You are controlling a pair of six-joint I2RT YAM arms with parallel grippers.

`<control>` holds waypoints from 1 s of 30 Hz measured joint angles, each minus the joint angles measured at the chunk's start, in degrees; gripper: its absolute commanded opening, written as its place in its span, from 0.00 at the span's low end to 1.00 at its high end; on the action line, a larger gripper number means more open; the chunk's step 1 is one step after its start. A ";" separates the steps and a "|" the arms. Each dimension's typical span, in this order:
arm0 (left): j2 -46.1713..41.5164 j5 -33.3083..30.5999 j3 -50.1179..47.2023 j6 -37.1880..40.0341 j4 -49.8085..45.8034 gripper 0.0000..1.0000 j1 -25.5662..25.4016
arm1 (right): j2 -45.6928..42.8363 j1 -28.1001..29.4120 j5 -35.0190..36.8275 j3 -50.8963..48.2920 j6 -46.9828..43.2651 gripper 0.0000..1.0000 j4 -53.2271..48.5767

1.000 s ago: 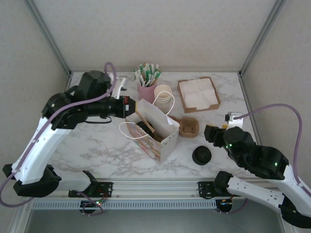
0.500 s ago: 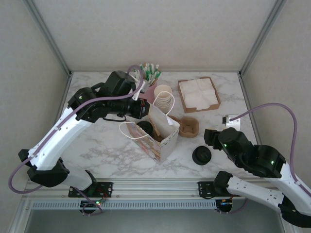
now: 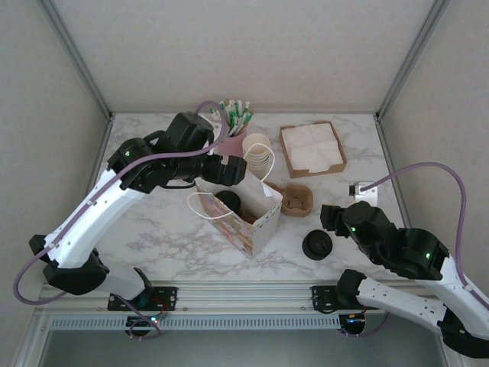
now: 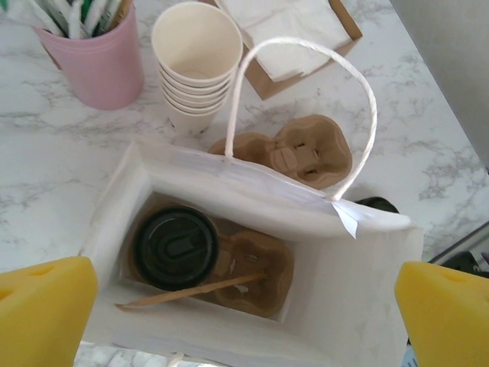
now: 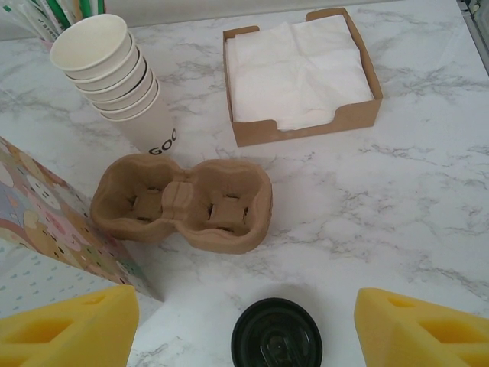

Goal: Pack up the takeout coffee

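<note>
A white marbled table [image 3: 168,229] sits between pale textured walls [image 3: 252,46] and aluminium posts [image 3: 76,57].

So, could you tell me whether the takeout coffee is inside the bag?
Inside: the takeout coffee sits upright in a carrier at the bottom of the paper bag.
</note>
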 measured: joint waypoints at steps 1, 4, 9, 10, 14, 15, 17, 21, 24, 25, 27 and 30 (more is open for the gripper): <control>-0.48 -0.81 -0.02 0.02 0.15 1.00 0.00 | 0.20 0.02 0.02 0.00 -0.07 0.76 0.00; -2.95 -3.45 -0.81 0.02 1.44 1.00 0.00 | 1.49 0.00 0.02 0.04 -0.72 0.77 0.02; -8.81 -8.31 -4.22 -0.09 3.10 0.98 -0.02 | 5.55 0.00 0.57 0.76 -2.75 0.79 0.17; -9.81 -9.25 -4.70 -0.20 3.34 0.97 0.00 | 6.47 0.00 0.96 0.98 -3.28 0.79 0.48; -13.40 -13.60 -6.58 -0.98 4.00 0.95 0.00 | 9.94 -0.74 1.99 1.66 -6.62 0.80 2.47; -14.38 -14.64 -7.23 -1.31 4.24 0.94 -0.02 | 10.86 -1.36 1.95 1.99 -7.65 0.81 3.37; -16.79 -16.70 -9.16 -1.95 4.98 0.93 0.00 | 12.70 -3.34 1.53 2.78 -9.88 0.81 5.35; -22.56 -20.63 -13.75 -3.41 5.90 0.92 -0.04 | 17.92 -10.93 -2.29 5.99 -14.25 0.81 9.33; -26.23 -22.86 -16.52 -4.68 6.23 0.92 -0.04 | 22.29 -17.59 -7.06 8.52 -16.72 0.81 12.46; -27.34 -23.74 -17.40 -5.14 6.16 0.92 -0.04 | 23.98 -20.28 -9.14 9.46 -17.35 0.81 13.33; -29.27 -25.18 -19.17 -6.01 6.14 0.92 -0.04 | 27.52 -25.29 -13.22 11.08 -18.14 0.82 15.50; -31.63 -26.73 -22.05 -7.50 5.86 0.92 -0.04 | 32.96 -31.30 -18.80 12.63 -19.02 0.83 19.26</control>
